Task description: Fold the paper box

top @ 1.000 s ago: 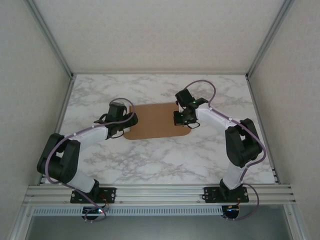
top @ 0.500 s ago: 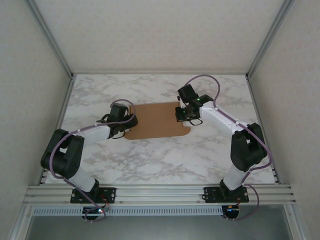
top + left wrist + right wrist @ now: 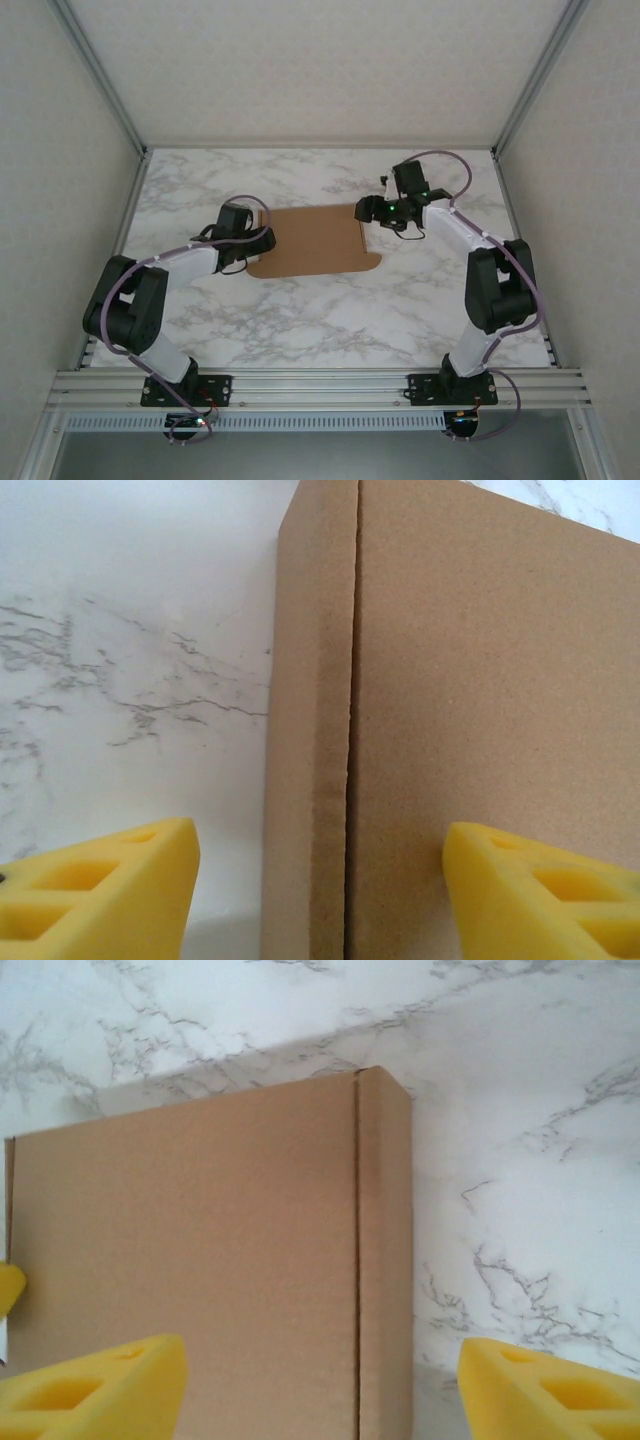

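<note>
The paper box (image 3: 315, 240) lies flat and brown on the marble table, with a small rounded tab at its near right corner. My left gripper (image 3: 263, 240) is at the box's left edge. In the left wrist view its yellow fingers (image 3: 545, 890) stand open astride a narrow folded strip along that edge of the paper box (image 3: 480, 680), with nothing gripped by the left gripper (image 3: 320, 900). My right gripper (image 3: 363, 212) is by the far right corner. In the right wrist view the right gripper (image 3: 320, 1390) is open above the creased right edge of the paper box (image 3: 200, 1250).
The marble table (image 3: 300, 320) has free room in front of and behind the box. Aluminium posts and plain walls close in the left, right and back sides. A metal rail with both arm bases runs along the near edge.
My right gripper has gone from shut to open and drawn back to the right and farther away, off the box's right edge. The left arm has shifted only slightly.
</note>
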You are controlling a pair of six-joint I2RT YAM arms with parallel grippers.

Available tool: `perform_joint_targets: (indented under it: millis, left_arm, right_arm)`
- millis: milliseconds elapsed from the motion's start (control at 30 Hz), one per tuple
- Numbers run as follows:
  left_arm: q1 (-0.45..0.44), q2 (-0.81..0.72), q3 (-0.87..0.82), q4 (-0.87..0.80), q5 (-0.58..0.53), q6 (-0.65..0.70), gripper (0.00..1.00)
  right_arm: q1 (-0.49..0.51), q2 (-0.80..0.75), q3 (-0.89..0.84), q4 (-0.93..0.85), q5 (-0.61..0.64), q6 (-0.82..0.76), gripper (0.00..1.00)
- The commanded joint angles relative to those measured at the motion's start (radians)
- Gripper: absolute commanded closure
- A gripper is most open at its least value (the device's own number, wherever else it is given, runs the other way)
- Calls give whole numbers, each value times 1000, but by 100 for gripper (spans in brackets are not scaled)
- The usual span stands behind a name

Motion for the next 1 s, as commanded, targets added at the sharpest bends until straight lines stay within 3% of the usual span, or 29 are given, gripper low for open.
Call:
perform_joint_targets:
  millis: [0,167,333,500,700,733,800,967]
  left_arm:
    - [9,37,0,-4,49,13,39]
    - [32,70,-21,47,73,12,49]
    - [109,128,-35,88,277,58,57]
    - [162,200,-1,60,362,73,70]
    - [173,229,-20,56,379,75,77]
    - [174,232,-24,59,385,76,77]
    - [179,242,-27,54,397,85,79]
    - [207,270,-24,42,415,96,85]
  right_arm:
    - [-42,63,-44,115,-126,64,27]
    - [-71,123,-67,212,-227,104,27]
    - [-88,164,-95,326,-349,139,28]
    - [-105,172,-84,251,-280,96,27]
    - [-129,201,-75,243,-313,106,25]
    - [-128,203,-71,244,-322,105,24]
    - [-128,212,-69,252,-354,107,11]
    - [-129,238,-66,270,-416,117,7]
